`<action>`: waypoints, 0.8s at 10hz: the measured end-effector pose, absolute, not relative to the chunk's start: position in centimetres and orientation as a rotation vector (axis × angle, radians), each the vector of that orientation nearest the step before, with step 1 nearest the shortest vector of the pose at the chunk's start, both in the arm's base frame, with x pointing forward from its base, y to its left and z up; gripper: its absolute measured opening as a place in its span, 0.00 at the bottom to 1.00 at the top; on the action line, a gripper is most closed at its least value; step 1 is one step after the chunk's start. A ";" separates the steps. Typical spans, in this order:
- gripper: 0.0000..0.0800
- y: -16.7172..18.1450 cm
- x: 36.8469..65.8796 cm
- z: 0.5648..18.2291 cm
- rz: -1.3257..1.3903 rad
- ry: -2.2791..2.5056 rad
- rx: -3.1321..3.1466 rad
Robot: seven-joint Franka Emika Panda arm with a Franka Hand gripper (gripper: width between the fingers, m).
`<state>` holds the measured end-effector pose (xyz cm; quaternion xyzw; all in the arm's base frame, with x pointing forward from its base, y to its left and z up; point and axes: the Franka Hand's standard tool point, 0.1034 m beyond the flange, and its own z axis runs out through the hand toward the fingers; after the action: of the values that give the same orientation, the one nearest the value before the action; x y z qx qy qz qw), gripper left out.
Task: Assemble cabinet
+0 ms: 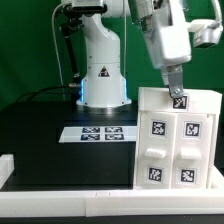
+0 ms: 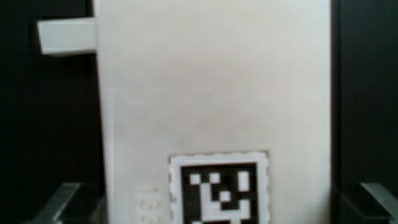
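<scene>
The smooth white boxy plastic cabinet point(image 1: 178, 138) carries square black-and-white tags. The claw point(image 2: 217, 200) sits at its top edge, fingers point(image 2: 59, 203) spread wide either side, gripping it

Robotics lab, green backdrop point(image 1: 30, 50), black table point(image 1: 40, 125), marker board point(image 1: 95, 132), fixed robot base point(image 1: 103, 75)

The black table point(image 1: 40, 130) carries the upright white cabinet point(image 1: 175, 140) and the flat marker board point(image 1: 100, 133).
</scene>
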<state>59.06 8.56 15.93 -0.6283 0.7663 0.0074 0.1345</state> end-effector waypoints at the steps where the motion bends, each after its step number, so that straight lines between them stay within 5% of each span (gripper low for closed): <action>1: 0.70 8.6 59.1 15.9 0.033 2.263 -1.766; 5: 0.70 8.5 59.1 15.9 0.061 2.336 -1.653; 6: 0.82 8.6 59.1 15.9 0.059 2.321 -1.673; 7: 0.82 8.6 59.1 16.0 0.057 2.310 -1.688; 8: 0.96 8.7 59.1 16.4 0.053 2.282 -1.713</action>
<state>59.12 8.69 16.42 -0.5941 0.7913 0.0184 0.1436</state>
